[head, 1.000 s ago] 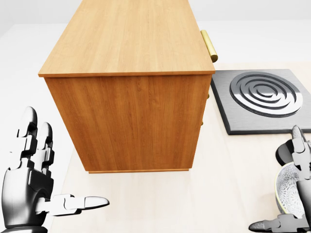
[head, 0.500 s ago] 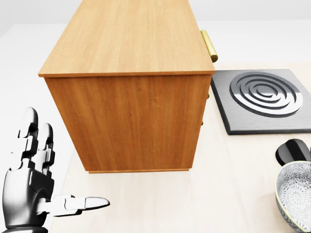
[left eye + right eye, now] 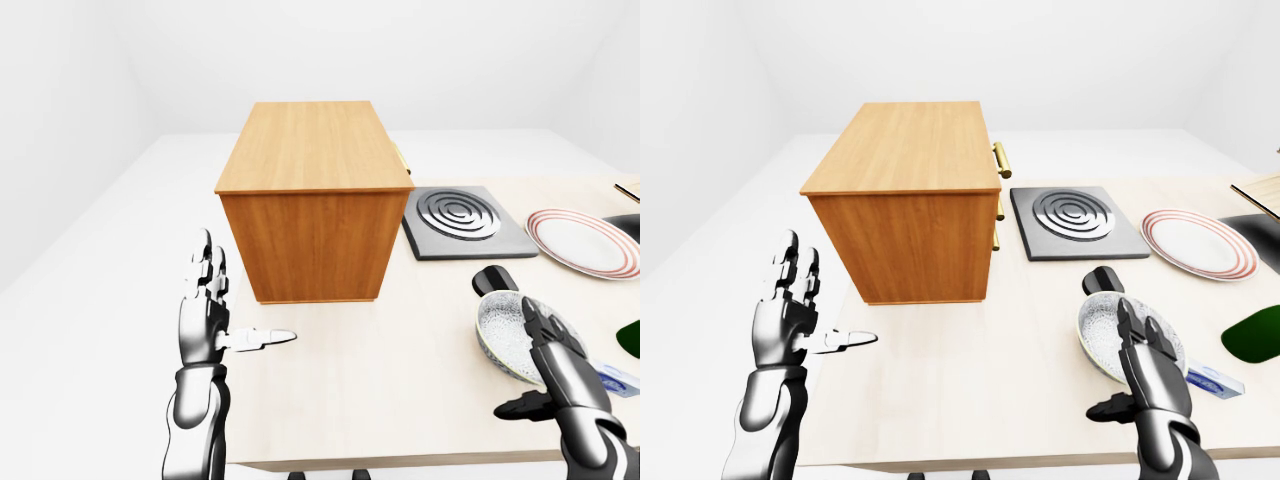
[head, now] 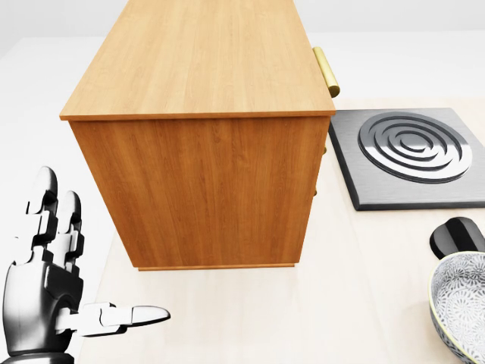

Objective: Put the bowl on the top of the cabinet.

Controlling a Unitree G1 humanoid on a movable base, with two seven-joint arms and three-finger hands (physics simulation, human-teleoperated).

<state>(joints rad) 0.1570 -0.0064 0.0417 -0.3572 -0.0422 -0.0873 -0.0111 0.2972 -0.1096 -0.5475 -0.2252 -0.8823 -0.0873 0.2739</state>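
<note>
Still at the bowl's near rim, right hand, fingers apart like the left hand, should regrasp the rim squarely before lifting onto the cabinet.

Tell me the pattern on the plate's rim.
Red concentric rings on the white plate, clearest in the right-eye view.

Head view: the patterned white ceramic bowl is cropped by the right and bottom edges, and the silver three-finger right hand lies wholly outside the frame. Eye views: that hand overlaps the bowl's near rim, concealing any contact. The dark green object and the red-rimmed white plate are truncated at the right border. The wooden cabinet's drawer face is turned away.
</note>
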